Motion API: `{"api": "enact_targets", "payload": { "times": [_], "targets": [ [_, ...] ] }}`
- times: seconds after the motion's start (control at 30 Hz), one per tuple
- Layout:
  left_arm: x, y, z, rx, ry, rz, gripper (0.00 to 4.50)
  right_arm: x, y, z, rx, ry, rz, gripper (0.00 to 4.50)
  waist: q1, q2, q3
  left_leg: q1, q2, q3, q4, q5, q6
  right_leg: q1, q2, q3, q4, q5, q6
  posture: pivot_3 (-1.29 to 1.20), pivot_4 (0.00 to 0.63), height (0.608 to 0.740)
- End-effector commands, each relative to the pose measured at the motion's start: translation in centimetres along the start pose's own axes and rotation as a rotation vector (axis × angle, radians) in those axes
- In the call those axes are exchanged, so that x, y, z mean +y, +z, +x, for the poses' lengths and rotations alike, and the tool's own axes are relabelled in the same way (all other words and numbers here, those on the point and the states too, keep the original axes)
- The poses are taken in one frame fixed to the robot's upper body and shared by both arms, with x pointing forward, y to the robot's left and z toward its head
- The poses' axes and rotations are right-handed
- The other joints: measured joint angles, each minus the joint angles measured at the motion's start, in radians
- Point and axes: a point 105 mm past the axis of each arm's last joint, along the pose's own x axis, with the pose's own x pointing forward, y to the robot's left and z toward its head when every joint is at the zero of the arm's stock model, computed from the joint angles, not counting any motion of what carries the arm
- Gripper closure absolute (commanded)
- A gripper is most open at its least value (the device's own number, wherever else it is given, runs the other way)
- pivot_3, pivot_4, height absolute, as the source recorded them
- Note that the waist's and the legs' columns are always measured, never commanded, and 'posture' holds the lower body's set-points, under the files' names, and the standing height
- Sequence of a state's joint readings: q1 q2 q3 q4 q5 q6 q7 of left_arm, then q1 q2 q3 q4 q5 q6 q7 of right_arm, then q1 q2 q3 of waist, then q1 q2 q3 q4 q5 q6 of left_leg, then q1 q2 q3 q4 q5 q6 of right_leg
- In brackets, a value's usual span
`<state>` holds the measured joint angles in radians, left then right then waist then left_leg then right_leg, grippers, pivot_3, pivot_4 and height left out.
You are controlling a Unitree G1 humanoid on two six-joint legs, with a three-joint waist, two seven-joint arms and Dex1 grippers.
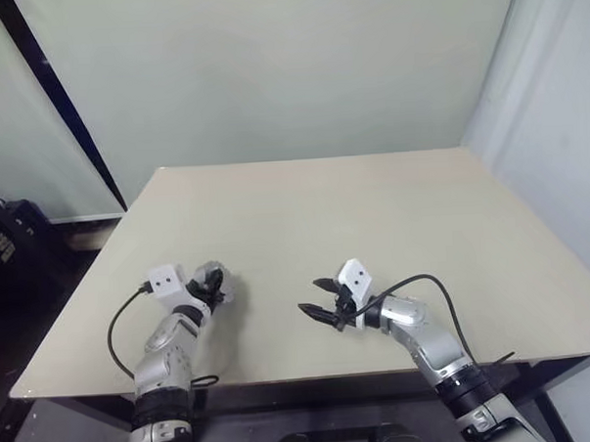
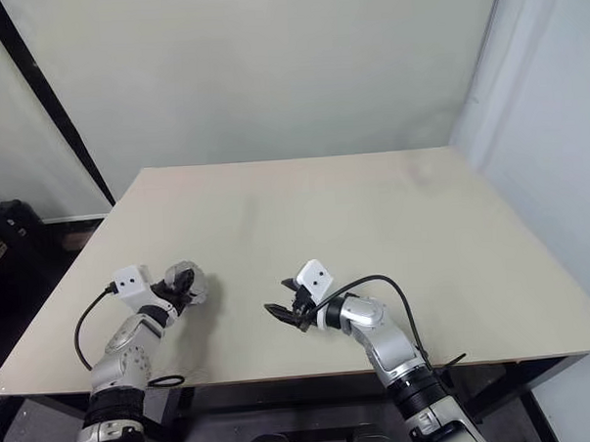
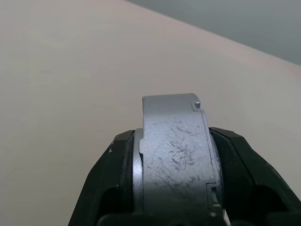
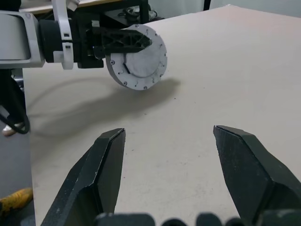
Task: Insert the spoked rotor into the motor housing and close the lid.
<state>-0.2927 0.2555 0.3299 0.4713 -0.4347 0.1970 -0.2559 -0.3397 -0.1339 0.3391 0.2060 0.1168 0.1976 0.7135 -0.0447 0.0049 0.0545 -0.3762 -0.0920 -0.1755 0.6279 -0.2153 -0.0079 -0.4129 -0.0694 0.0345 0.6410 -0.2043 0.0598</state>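
- Your right gripper [image 4: 167, 176] is standing wide open with nothing between its two black fingers [image 4: 94, 174]; only bare table [image 1: 392, 207] is showing in the gap.
- From the head views you are seeing that same gripper hovering low over the near part of the table, pointing toward your left arm, with its black cable [image 1: 430, 288] looping off the wrist.
- Your left gripper [image 3: 171, 155] is clamping a round grey metal disc by its two faces, one finger [image 3: 106, 179] on each side, the jaws standing about half apart around it.
- Looking along that gripper, you are facing the scratched rim of the thick motor housing, with a thinner plate edge at its left; its lower part is sinking out of sight between the fingers.
- Across from your right gripper, the disc is showing one flat face [image 4: 138, 59] with small holes round the edge, held on edge just above the table, its shadow falling beneath it.
- You cannot tell whether this piece is the housing alone or a closed stack; any copper windings or spoked wheel are hidden from you.
- In the head views the held piece is small and partly covered by the left gripper's fingers.
- Beyond both grippers, the table is running back to a pale wall [image 1: 269, 75].
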Motion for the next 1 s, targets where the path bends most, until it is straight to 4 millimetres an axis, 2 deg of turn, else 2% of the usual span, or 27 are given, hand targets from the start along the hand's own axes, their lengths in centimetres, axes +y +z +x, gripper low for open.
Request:
{"api": "enact_targets", "payload": {
  "times": [0.03, 0.13, 0.37, 0.4, 0.57, 0.77, 1.0],
  "targets": [
    [-0.3, 2.7, 0.8, -0.108, 0.018, 0.035, 2.48, -0.6, 1.2, -0.1, -0.036, -0.023, -0.04, 1.25, 0.002, 0.0, 0.0, 0.0, 0.0, 0.0, 0.0, 0.0, 0.0, 0.001, 0.0, 0.0, 0.0, 0.0, 0.0, 0.0, 0.0, 0.74],
    [0.2, 2.1, 1.0, -0.093, 0.051, 0.051, 2.48, -0.7, 1.2, -0.1, -0.033, -0.027, -0.04, 1.25, 0.004, 0.0, 0.0, 0.002, 0.0, 0.0, 0.0, 0.0, 0.0, 0.002, 0.0, -0.001, 0.0, 0.0, 0.0, 0.0, 0.0, 0.74],
    [1.1, 1.8, 1.0, -0.084, 0.112, 0.074, 0.14, -0.9, 1.2, -0.1, -0.028, -0.038, -0.043, 1.25, 0.005, -0.001, 0.0, 0.005, 0.001, 0.001, 0.001, 0.0, 0.0, 0.004, 0.0, -0.001, 0.0, 0.0, 0.0, 0.0, 0.0, 0.74],
    [1.4, 1.7, 0.9, -0.083, 0.133, 0.083, 0.05, -0.9, 1.2, -0.1, -0.027, -0.038, -0.043, 1.25, 0.005, -0.001, 0.0, 0.005, 0.001, 0.0, 0.001, 0.0, 0.0, 0.004, 0.0, -0.001, 0.0, 0.0, 0.0, 0.0, 0.0, 0.74],
    [2.2, 1.4, 0.4, -0.071, 0.187, 0.161, 0.05, -0.9, 1.0, 0.0, -0.021, -0.04, -0.036, 1.25, 0.007, -0.001, -0.001, 0.005, 0.0, 0.0, 0.0, 0.0, 0.0, 0.004, 0.0, -0.001, 0.001, 0.0, 0.0, 0.0, 0.0, 0.74],
    [3.3, 1.5, -0.3, -0.077, 0.271, 0.176, 0.05, -0.9, 0.9, 0.2, -0.018, -0.039, -0.031, 1.25, 0.011, -0.001, -0.001, 0.005, 0.0, 0.0, 0.0, 0.0, 0.0, 0.005, 0.0, -0.001, 0.001, 0.0, 0.0, 0.0, 0.0, 0.74],
    [3.4, 1.5, -0.9, -0.094, 0.274, 0.203, 0.05, -1.2, 0.9, 0.3, -0.02, -0.051, -0.027, 1.25, 0.011, -0.001, -0.001, 0.006, 0.001, 0.0, 0.001, 0.0, 0.0, 0.005, 0.0, -0.001, 0.001, 0.0, 0.0, 0.0, 0.0, 0.74]
  ]
}}
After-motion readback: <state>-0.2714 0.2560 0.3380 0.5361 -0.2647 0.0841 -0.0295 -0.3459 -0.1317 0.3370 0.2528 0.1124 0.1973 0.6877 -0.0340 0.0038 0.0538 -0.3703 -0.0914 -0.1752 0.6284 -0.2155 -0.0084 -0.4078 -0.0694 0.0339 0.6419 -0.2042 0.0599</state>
